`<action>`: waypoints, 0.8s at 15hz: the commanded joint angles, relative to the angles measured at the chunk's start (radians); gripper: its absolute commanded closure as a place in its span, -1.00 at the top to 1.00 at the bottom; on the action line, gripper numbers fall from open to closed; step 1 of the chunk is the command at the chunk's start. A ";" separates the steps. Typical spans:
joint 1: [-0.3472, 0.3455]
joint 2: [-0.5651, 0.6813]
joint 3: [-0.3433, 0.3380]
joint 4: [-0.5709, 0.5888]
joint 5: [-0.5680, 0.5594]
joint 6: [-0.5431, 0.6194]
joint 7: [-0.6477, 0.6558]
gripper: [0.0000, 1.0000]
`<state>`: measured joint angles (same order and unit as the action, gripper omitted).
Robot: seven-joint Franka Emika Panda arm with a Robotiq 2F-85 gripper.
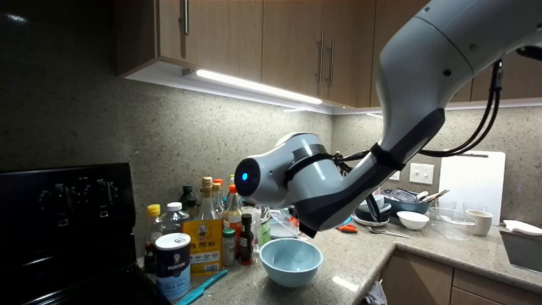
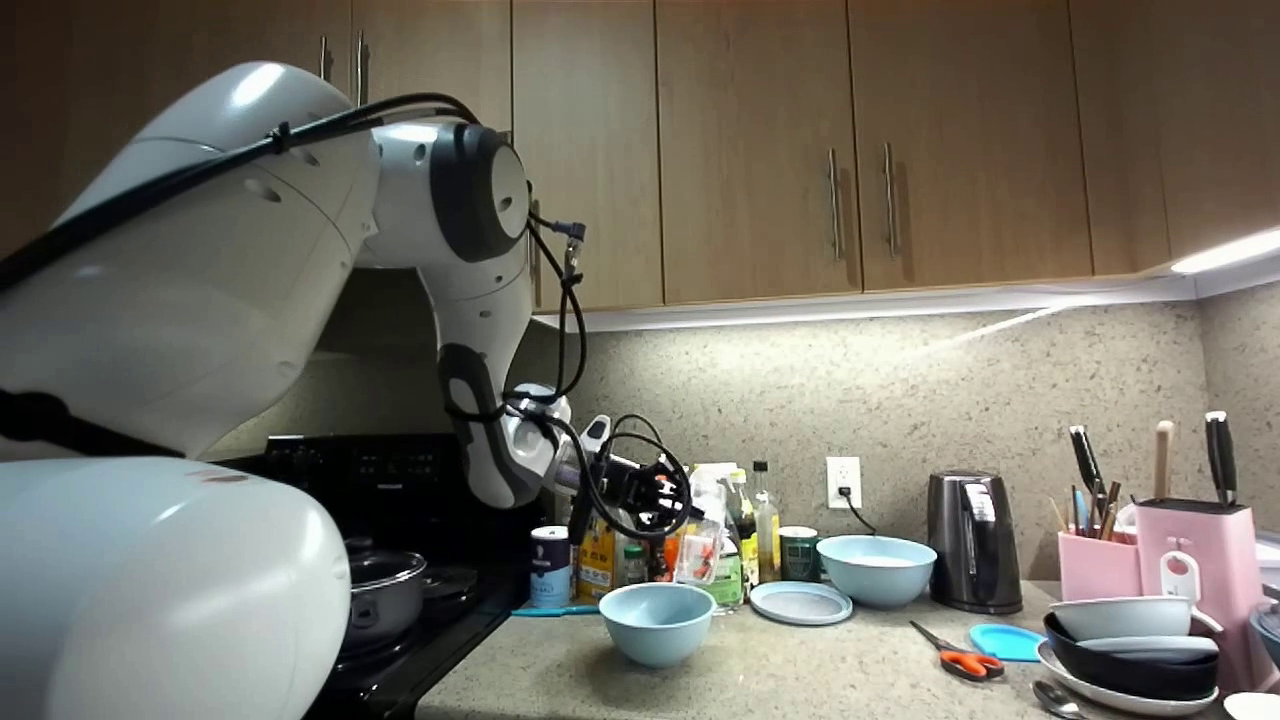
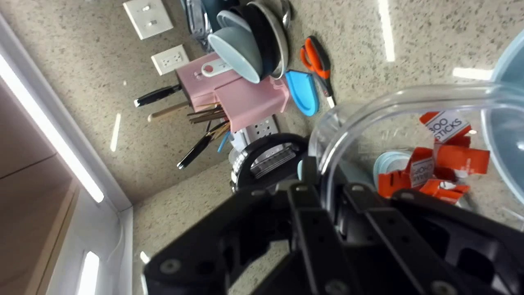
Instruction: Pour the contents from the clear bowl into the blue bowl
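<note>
My gripper is shut on the rim of the clear bowl, a see-through container. It holds torn red-orange paper pieces. In an exterior view the clear bowl hangs tilted from the gripper, above and behind the blue bowl. The blue bowl stands upright on the counter; it also shows in an exterior view and at the right edge of the wrist view. In that exterior view the arm hides most of the gripper and part of the clear bowl.
Bottles, a salt can and a light-blue knife stand or lie beside the stove. Another light-blue bowl, a plate, a kettle and scissors are farther along the counter. Cabinets hang above.
</note>
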<state>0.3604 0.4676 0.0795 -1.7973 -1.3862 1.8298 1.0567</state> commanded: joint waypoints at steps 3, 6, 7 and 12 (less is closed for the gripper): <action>0.027 0.105 0.035 0.054 -0.170 -0.205 0.083 -0.94; 0.002 0.105 0.066 0.045 -0.149 -0.174 0.066 -0.84; -0.001 0.106 0.069 0.046 -0.148 -0.173 0.066 -0.84; 0.054 0.181 0.037 0.076 -0.294 -0.344 0.080 -0.93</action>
<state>0.3908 0.5950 0.1194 -1.7458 -1.5868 1.6004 1.1228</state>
